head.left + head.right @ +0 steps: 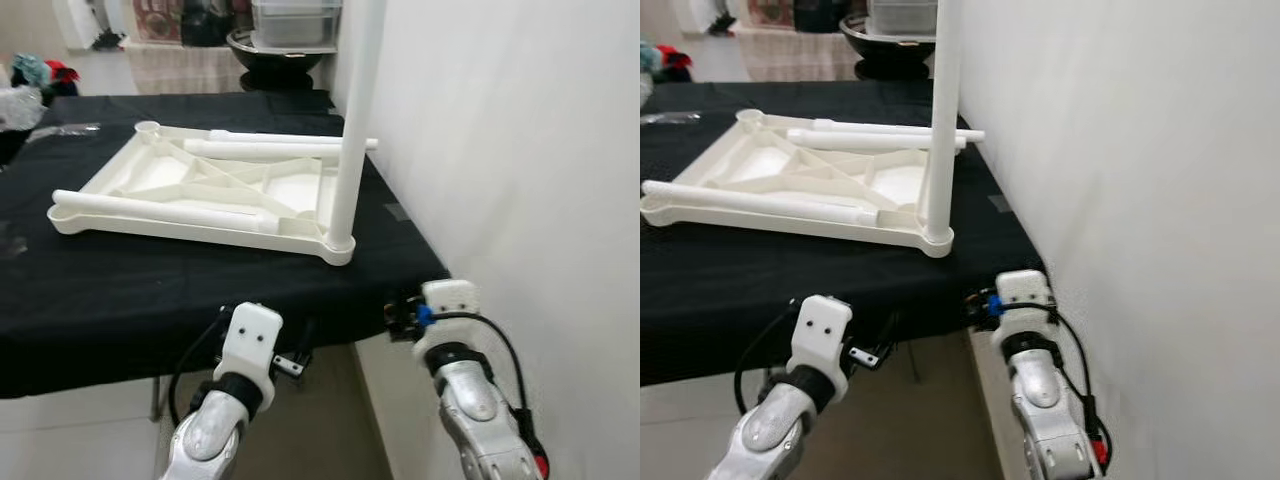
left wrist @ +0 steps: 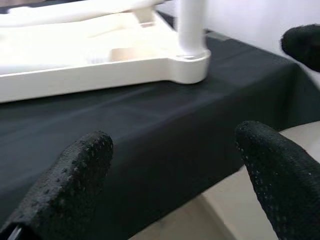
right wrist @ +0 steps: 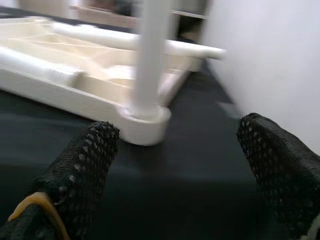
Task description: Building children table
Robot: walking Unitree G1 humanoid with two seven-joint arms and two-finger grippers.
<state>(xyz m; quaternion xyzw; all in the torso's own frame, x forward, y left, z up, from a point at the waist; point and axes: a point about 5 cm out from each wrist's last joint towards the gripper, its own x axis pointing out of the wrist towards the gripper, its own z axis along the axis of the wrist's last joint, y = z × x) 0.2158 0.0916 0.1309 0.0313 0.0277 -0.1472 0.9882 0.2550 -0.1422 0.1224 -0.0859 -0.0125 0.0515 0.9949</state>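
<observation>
A desk (image 1: 120,300) draped in black cloth is set against a white wall (image 1: 520,150), with cluttered furniture seen beyond its far end. In the eye views, a white children's tabletop (image 1: 200,195) is laid upside down on the cloth, one leg (image 1: 352,120) stood upright in its near right corner socket and three loose legs (image 1: 160,208) laid across its ribbed underside. Both arms are held low before the desk's near edge. In the left wrist view, the left gripper (image 2: 175,180) is seen with its fingers (image 2: 70,185) spread apart, empty, facing the corner socket. In the right wrist view, the right gripper (image 3: 180,170) is likewise spread and empty, aimed at the upright leg's base.
</observation>
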